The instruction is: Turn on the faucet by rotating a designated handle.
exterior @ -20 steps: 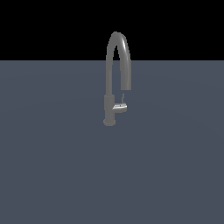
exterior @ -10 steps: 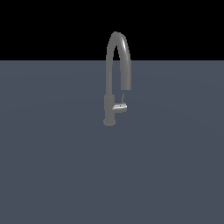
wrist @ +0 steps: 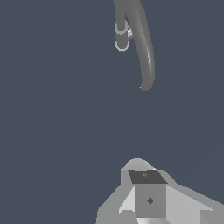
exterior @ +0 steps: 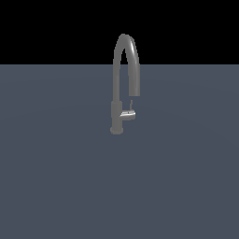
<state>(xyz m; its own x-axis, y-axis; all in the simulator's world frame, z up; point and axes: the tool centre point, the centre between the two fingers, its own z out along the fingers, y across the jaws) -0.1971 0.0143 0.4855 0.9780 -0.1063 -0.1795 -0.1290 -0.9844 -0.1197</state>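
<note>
Nothing differs from the picture half a second earlier: the single tall, slim, matte-grey gooseneck faucet (exterior: 122, 84) stands at the same spot on the flat slate-blue bench (exterior: 56, 177), and its lever keeps the same angle. There is one faucet, one handle and one hand to count. The handle (exterior: 128, 114) is a short shiny silver stub on the thick lower body, pointing toward the exterior view's right, with a thin grey lever rod (exterior: 131, 104) rising from it beneath the spout's open end. In the wrist view the pale grey hand (wrist: 149, 197) shows only as a blocky body with a dark top face; its fingers cannot be made out, so I cannot tell whether it is released or clenched, and it touches nothing. The faucet (wrist: 139, 43) lies well apart from the hand, ahead of it across bare bench (wrist: 52, 109), its arched spout curving toward the hand and the silver handle (wrist: 123, 37) beside the column, farther off than the spout tip.
</note>
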